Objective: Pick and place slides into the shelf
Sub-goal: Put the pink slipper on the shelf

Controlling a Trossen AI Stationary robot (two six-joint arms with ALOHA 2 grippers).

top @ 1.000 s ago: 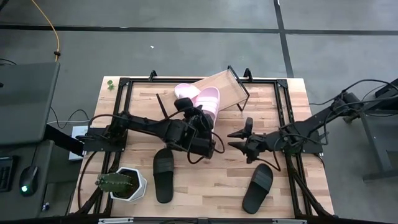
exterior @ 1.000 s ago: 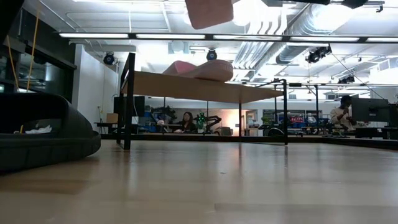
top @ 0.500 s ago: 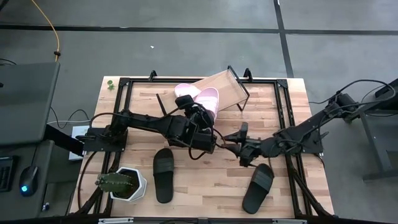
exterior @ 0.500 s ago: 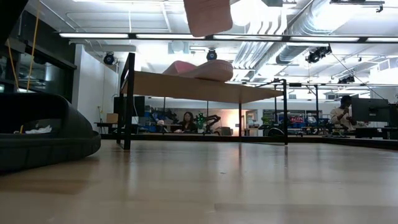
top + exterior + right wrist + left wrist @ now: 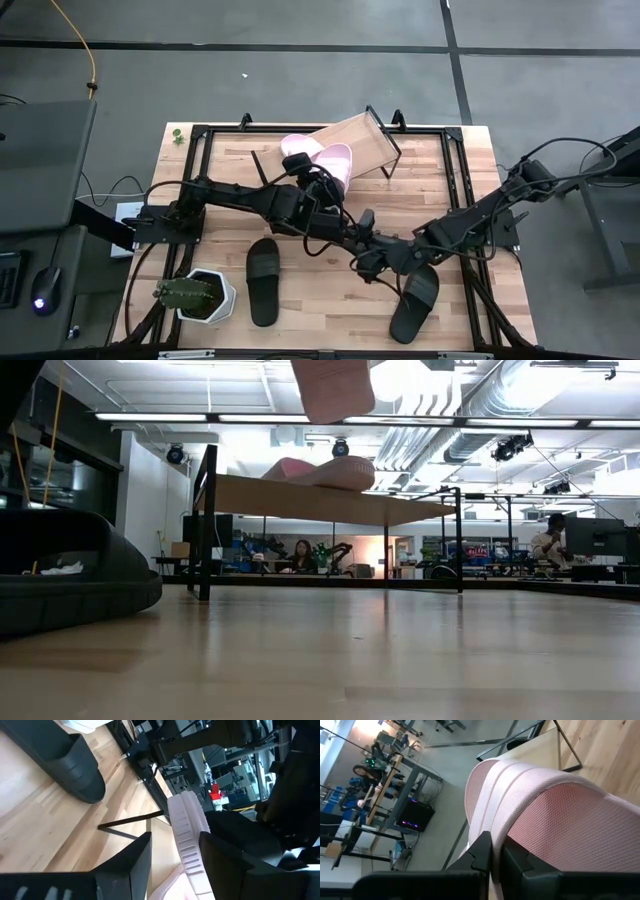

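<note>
Two pink slides are up at the far side. One pink slide (image 5: 296, 147) lies on the shelf (image 5: 362, 135). The second pink slide (image 5: 338, 160) is pinched tight in my left gripper (image 5: 318, 186), held up over the shelf's near edge. In the last second my right gripper (image 5: 362, 243) has swung left to the middle of the table, jaws part open and holding nothing. I think it is going for the held pink one. The right black slide (image 5: 415, 298) lies just beside it. The left black slide (image 5: 263, 281) lies by the plant pot (image 5: 205, 295), which holds a cactus. The shelf holds one of four.
</note>
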